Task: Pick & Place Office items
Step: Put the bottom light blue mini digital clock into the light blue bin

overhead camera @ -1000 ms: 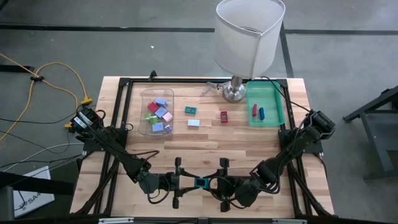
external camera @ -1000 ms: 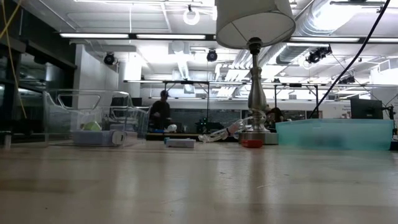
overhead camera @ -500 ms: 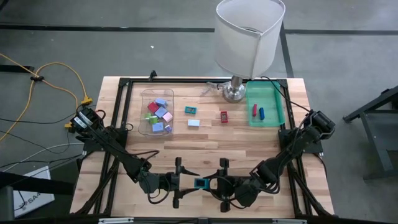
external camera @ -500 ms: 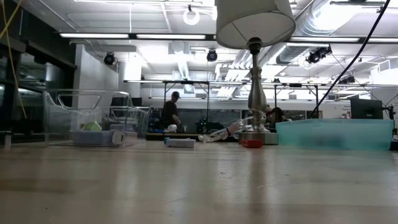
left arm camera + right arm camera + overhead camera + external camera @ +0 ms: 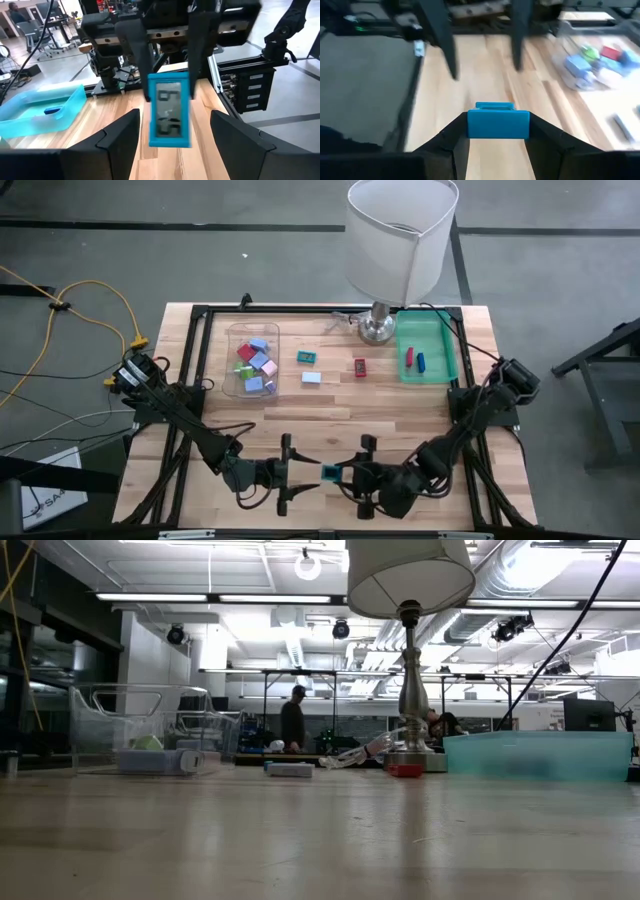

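Near the table's front edge, the right gripper pinches a teal piece; the left gripper, facing it, seems spread.

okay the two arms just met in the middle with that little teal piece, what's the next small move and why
Probably the right pincer should draw back with the teal piece toward the green tray. The right wrist view shows its fingers clamped on the piece, while the left pincer stands open and clear of it in the left wrist view. The handover looks complete.
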Action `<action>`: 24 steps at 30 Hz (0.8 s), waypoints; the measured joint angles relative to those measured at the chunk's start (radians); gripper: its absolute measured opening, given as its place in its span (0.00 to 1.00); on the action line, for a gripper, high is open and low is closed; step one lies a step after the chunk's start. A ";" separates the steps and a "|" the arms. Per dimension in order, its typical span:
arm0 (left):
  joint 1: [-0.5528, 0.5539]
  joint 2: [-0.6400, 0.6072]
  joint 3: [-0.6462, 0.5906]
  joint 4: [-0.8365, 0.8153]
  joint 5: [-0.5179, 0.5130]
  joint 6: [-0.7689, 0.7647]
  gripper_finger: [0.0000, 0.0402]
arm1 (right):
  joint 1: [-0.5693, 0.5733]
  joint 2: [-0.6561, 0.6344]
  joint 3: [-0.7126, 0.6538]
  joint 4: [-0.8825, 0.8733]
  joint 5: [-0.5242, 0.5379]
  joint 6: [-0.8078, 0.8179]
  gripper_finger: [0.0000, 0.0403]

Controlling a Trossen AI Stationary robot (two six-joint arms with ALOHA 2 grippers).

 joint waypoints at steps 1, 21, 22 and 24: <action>0.000 0.000 0.000 0.000 0.000 0.000 0.59 | 0.005 0.000 0.000 -0.026 0.020 0.021 0.36; -0.002 0.000 0.000 0.000 0.000 -0.008 0.59 | 0.016 -0.002 -0.002 -1.202 0.338 1.120 0.36; -0.002 0.000 0.000 0.000 0.000 -0.008 0.59 | 0.012 -0.003 -0.011 -1.227 0.341 1.163 0.36; -0.002 0.000 0.000 0.000 0.000 -0.008 0.59 | -0.001 -0.003 -0.045 -1.259 0.346 1.229 0.36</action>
